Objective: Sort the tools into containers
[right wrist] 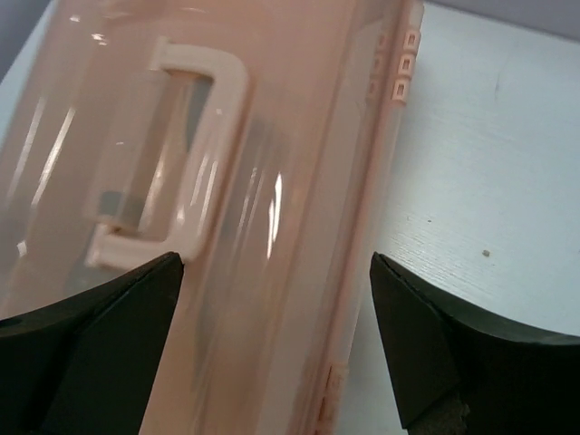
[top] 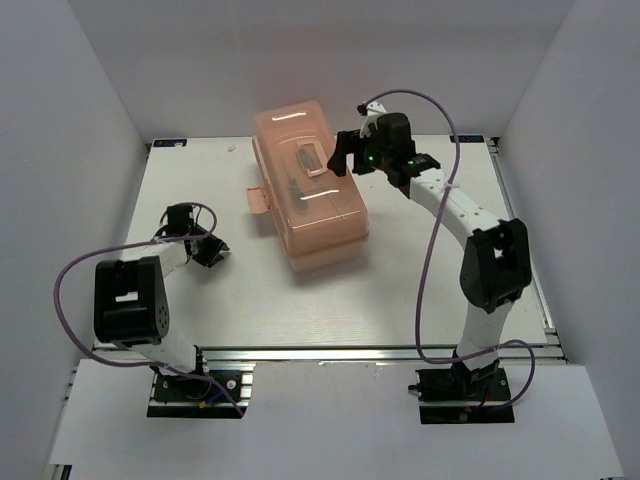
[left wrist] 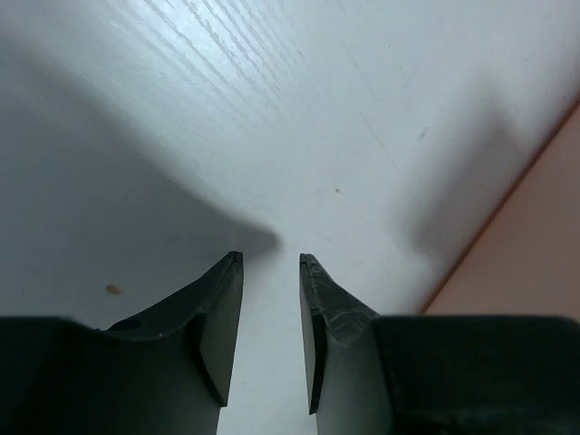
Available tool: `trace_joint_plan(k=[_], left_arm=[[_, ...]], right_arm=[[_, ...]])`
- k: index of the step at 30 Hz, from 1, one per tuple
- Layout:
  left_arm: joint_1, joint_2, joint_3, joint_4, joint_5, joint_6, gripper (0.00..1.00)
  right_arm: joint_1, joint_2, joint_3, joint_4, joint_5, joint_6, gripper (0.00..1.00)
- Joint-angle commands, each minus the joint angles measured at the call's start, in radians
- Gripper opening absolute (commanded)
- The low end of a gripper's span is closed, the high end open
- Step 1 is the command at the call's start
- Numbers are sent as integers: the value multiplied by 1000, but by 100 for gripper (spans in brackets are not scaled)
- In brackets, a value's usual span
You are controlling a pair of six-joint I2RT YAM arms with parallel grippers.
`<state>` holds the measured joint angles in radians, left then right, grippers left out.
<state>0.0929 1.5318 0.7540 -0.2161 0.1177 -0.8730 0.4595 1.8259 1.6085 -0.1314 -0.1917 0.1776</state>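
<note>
The salmon-pink toolbox (top: 310, 200) lies shut at the middle back of the table, lid handle (top: 308, 158) on top, front latch (top: 260, 198) facing left. Dim dark shapes show through the lid; no screwdriver is plainly in view. My right gripper (top: 347, 155) is open over the box's right long edge. In the right wrist view (right wrist: 276, 263) it straddles that edge of the toolbox (right wrist: 272, 181), beside the handle (right wrist: 199, 136), holding nothing. My left gripper (top: 210, 250) is low over the bare table left of the box, narrowly open and empty (left wrist: 272, 261); a corner of the toolbox (left wrist: 535, 254) shows at right.
White walls close in the table (top: 430, 290) on the left, back and right. Bare white table shows right of the box (right wrist: 489, 181) and under the left gripper (left wrist: 272, 109). Purple cables loop off both arms.
</note>
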Motion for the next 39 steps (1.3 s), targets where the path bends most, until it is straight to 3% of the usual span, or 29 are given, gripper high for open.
trace_joint_plan(k=[1, 14, 21, 27, 34, 37, 39], left_arm=[[1, 51, 73, 70, 77, 12, 41], [-48, 310, 290, 284, 368, 16, 40], [-153, 383, 390, 356, 418, -9, 39], [-176, 328, 308, 523, 445, -83, 36], [-174, 303, 265, 587, 451, -127, 36], [-167, 361, 236, 708, 520, -214, 37], [-163, 402, 211, 878, 577, -323, 37]], right_arm=[[11, 53, 118, 61, 58, 71, 89], [30, 177, 176, 20, -22, 94, 89], [30, 165, 85, -11, -64, 66, 78], [31, 144, 57, -23, -104, 49, 69], [38, 147, 56, -36, -109, 26, 69], [39, 145, 50, -37, -115, 26, 69], [39, 142, 44, -37, -115, 25, 69]])
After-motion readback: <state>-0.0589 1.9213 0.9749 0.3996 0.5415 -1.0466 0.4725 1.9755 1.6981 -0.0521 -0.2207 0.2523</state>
